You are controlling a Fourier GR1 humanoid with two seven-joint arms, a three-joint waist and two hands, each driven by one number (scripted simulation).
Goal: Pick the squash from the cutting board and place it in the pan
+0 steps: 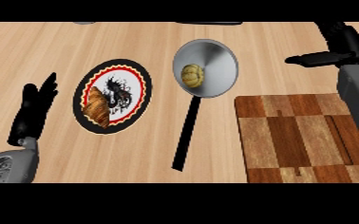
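A small yellow ribbed squash lies inside the grey metal pan, a little left of its middle. The pan's long black handle points toward me. At the lower right is the checkered wooden cutting board, with nothing on it. My right hand hangs at the right edge, right of the pan and beyond the board, fingers extended and holding nothing. My left hand rests open at the left edge, fingers up, left of the plate.
A round plate with a red and black pattern lies left of the pan, and a croissant sits on its near left part. Two partly seen objects show at the counter's far edge.
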